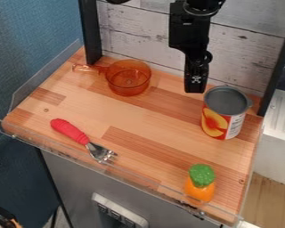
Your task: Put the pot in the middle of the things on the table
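Reaching the pot [128, 79] cleanly is your step in hand, as I judge it: it stands upright near the surface's [94, 120] back edge, towards the back left corner, with its handle [88, 68] pointing left. Your gripper [194, 90] hangs to the pot's right, apart from it, just beside the can [224, 113] in the camera view; whether it is spread or pressed together, you cannot tell. Bring it across with height to spare, so you don't clip the can. Then come straight down over the pot's rim and take one wall. The pot is see-through, so judge its near and far rims carefully; it looks light and may tip or skid if you press off-centre. Once you have it, lift it level and set it down between the can, the fork [79, 138] and the green-topped toy [200, 182], leaving room for the handle to clear the fork. Let go only when the base sits flat.

Your surface is striped wood. The can stands near the right edge, the toy near the front right corner, and the fork lies by the front edge, left of its middle. Clear edging [41, 79] runs along the left side; behind stand a pale plank panel [139, 27] and dark posts [91, 31], with a blue wall [26, 38] to the left.
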Controlling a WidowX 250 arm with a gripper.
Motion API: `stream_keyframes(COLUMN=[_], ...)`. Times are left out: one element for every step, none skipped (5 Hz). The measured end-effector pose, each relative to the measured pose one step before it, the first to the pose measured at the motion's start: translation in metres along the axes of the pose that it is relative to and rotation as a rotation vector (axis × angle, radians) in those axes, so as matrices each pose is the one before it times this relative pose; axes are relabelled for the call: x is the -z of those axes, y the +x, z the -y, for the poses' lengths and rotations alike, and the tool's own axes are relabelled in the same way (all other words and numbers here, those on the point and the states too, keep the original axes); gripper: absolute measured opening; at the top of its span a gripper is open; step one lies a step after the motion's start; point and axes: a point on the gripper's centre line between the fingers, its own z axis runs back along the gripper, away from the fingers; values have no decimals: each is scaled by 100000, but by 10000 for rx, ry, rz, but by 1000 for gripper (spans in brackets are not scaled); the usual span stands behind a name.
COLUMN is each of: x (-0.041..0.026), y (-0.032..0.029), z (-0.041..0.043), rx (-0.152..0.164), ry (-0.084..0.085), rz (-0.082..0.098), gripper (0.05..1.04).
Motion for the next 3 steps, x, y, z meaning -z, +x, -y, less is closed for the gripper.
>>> stream_keyframes(x=[1120, 969, 164], y=[156, 2765, 2626], z=[-366, 660, 1472], rx=[-14, -633, -674], ry=[290, -52, -190], rz=[172, 356, 272], gripper=[1001, 1001, 1001])
